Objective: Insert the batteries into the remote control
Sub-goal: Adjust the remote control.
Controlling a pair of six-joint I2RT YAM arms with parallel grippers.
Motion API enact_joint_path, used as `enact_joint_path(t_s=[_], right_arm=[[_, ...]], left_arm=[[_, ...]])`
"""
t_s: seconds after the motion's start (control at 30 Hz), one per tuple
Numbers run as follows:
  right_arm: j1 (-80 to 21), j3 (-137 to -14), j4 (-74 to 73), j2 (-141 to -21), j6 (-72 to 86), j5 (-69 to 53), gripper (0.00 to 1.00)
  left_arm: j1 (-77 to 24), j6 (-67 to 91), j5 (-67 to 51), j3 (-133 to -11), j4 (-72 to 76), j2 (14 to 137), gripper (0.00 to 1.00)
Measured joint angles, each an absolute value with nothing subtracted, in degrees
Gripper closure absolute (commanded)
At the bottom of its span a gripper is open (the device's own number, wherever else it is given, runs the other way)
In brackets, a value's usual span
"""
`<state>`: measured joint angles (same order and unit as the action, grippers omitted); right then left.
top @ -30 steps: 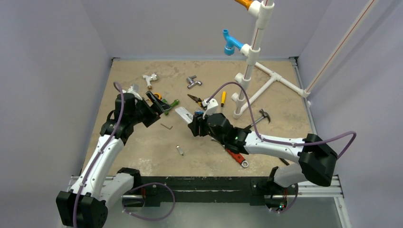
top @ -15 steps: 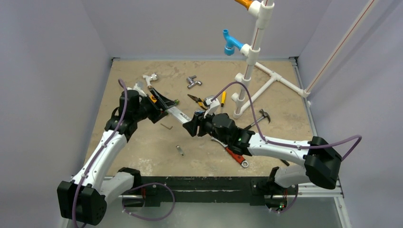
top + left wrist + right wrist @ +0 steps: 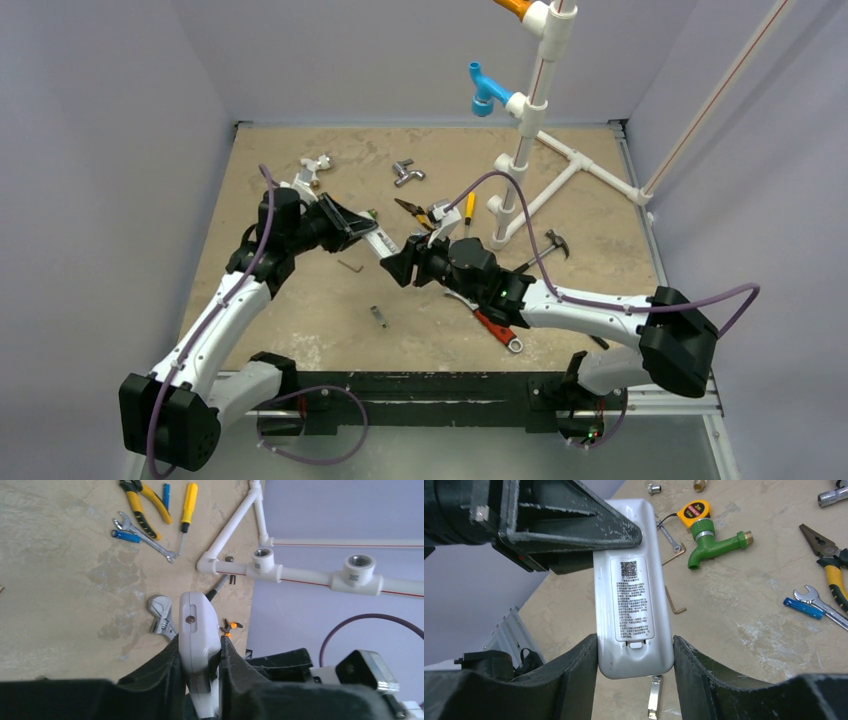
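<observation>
The white remote control (image 3: 378, 242) hangs in the air between my two grippers. My left gripper (image 3: 200, 661) is shut on one end and pinches its broad faces; there the remote control (image 3: 196, 625) shows edge-on. My right gripper (image 3: 635, 652) is shut on the other end across its width. The remote control (image 3: 631, 600) turns its labelled back, with the cover on, to the right wrist camera. A blue battery (image 3: 802, 608) lies on the table beside a small spanner, and the battery (image 3: 125, 536) also shows in the left wrist view.
A white pipe frame (image 3: 520, 150) stands at the back right. Pliers (image 3: 145, 502), a yellow screwdriver (image 3: 189, 502), a green tap (image 3: 714, 544), a hammer (image 3: 553, 243), a red-handled wrench (image 3: 495, 328) and a silvery metal piece (image 3: 379, 317) lie scattered on the table.
My left gripper has swung right to the remote's free end and shut on it. The right gripper has kept its hold and shifted a little.
</observation>
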<state>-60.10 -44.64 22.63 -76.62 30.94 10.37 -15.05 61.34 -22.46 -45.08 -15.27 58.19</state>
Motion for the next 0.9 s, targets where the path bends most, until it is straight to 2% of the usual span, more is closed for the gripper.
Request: enact_joint_path(t_s=[0.03,0.17,0.27,0.5,0.73,0.9], right_arm=[[-60.1,-44.6,22.5,-76.7,31.0,10.1,0.93],[-60.1,-44.6,22.7,-76.8,30.8,9.6,0.49],[-60.0,-44.6,22.2,-76.7,30.2,9.4,0.36],[-58.5,-44.6,22.0,-70.7,29.2,6.4,0.30],[-51.0,-44.0,24.9,-67.9,33.6,-2.2,0.32],[-50.3,-40.6,26.0,-68.0,35.2,-5.2,0.35]], left_arm=[[-15.1,62.1,-23.1,-45.1,-14.5,58.2,1.00],[-15.3,62.1,-24.4,-44.7,-11.4,58.0,1.00],[-15.3,62.0,-24.9,-43.3,-9.6,57.8,1.00],[-15.4,60.3,-27.3,-40.8,-5.7,56.4,1.00],[-15.4,60.2,-32.0,-40.2,3.5,56.0,1.00],[-15.4,59.7,-34.7,-40.2,7.3,56.0,1.00]])
